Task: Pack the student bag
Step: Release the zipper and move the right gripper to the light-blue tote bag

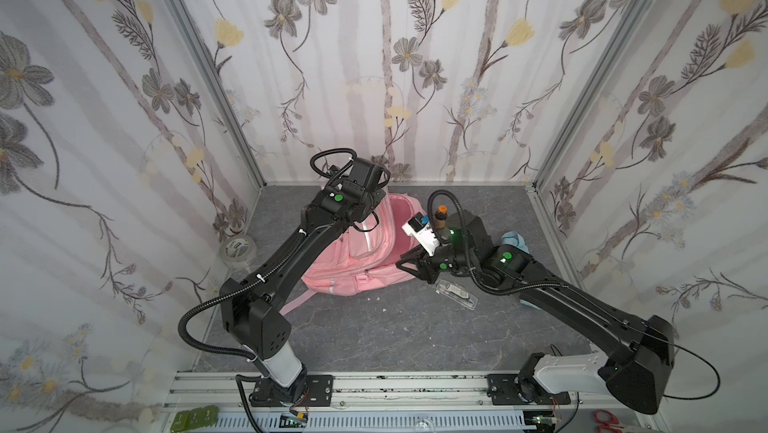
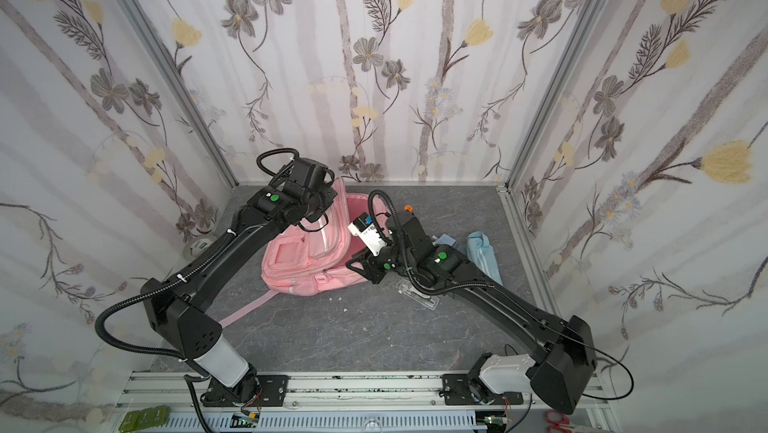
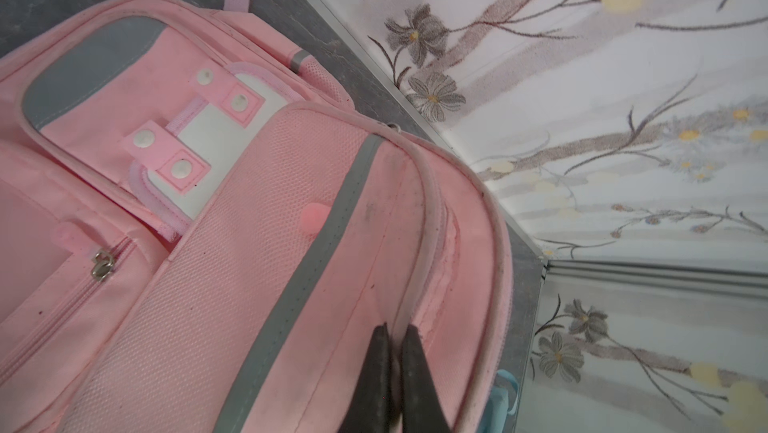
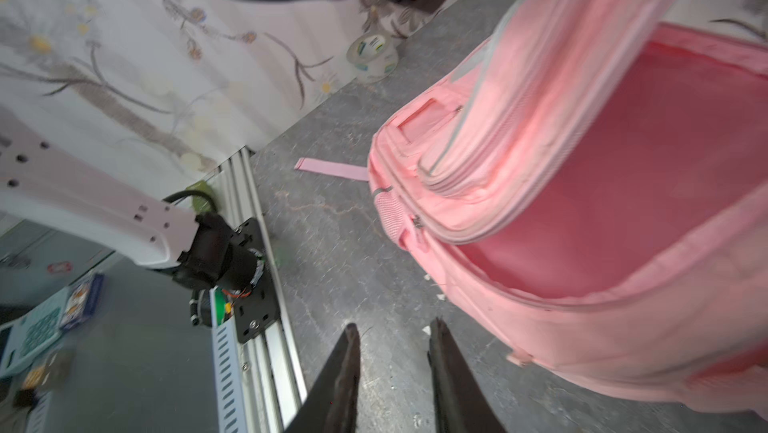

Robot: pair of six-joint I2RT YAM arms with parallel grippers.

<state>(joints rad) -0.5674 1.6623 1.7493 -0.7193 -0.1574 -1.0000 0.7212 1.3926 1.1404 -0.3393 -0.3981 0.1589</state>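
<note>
Hidden, top views: L gripper tips unseen in both top views, covered by its own wrist; L arm also covers far upper part of student bag.
Hidden, R side: clear plastic case partly under R arm; light-blue pouch partly behind R forearm.
Hard to read: R wrist view blurred; bag's main compartment gapes, pink lining seen, contents cannot tell.
Cut off: wrist views show only finger ends at frame edge.
Bag location: on grey table, centre-left twd back wall, front panel up, one strap trailing twd L arm base. Tape roll by left wall, apart from bag.
L arm: stretched fwd over bag, wrist bent down at bag's top.
L gripper grip: fingers pinched tight on piped edge of bag's front section, which is lifted.
R arm: reaching fwd and inward, high over table, wrist at bag's right side.
R gripper: fingers parted, nothing between them, just beside bag's open rim.
</note>
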